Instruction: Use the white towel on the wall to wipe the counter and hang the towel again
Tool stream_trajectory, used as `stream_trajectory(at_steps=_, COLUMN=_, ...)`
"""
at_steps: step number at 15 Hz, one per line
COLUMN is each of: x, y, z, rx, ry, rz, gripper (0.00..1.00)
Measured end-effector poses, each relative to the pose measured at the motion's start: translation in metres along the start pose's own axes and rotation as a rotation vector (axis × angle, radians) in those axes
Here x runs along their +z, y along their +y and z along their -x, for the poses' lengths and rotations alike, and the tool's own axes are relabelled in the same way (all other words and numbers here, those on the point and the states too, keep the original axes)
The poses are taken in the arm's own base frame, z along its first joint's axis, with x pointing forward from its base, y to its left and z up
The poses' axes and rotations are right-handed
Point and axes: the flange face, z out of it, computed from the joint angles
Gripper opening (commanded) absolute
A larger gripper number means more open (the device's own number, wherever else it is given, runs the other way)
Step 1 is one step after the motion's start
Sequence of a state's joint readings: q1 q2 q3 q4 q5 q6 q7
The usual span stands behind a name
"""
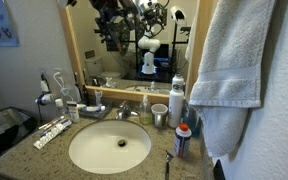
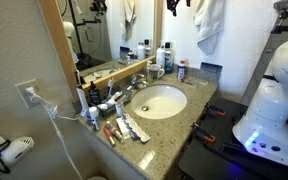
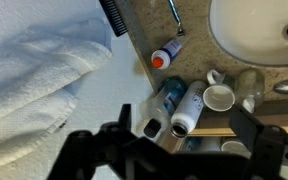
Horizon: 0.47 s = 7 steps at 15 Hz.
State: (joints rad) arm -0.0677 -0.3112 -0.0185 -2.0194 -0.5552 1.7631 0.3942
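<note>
**Open gripper above the vanity, towel hanging on the wall**

From my remote seat, the wrist view looks down at a slant. The gripper (image 3: 182, 128) fills the bottom edge as a dark shape. Its fingers (image 3: 117, 137) are spread wide with nothing between them.

The white towel (image 3: 34, 75) hangs to the left of the gripper in the wrist view, thick and folded, not touched by the fingers. In both exterior views it hangs high on the wall (image 2: 239, 45), above the far corner of the counter (image 2: 192, 115), beside the wood-framed mirror (image 2: 89, 35).

The counter is speckled granite with an oval white sink (image 1: 109, 148) and a chrome faucet (image 1: 124, 112). Below the gripper stand a white cup (image 3: 219, 98) and two bottles (image 3: 179, 105) close together. A small red-capped can stands nearby, close to the sink rim. A black comb (image 3: 112, 15) lies at the counter edge by the towel.

A toothpaste tube (image 1: 52, 132) lies at the other end of the counter. The robot's white base (image 2: 274, 105) stands beside the vanity.
</note>
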Motion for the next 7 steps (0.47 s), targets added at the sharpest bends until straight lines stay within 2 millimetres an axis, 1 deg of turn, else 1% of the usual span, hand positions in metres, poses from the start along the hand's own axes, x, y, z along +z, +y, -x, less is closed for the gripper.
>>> stream_trajectory(at_steps=3, x=0.001, y=-0.029, z=0.029, rx=-0.075, ry=-0.01, rz=-0.014, gripper=1.0)
stream_trajectory(at_steps=7, x=0.006, y=-0.05, z=0.054, rx=-0.131, ry=-0.025, rz=-0.018, gripper=1.0)
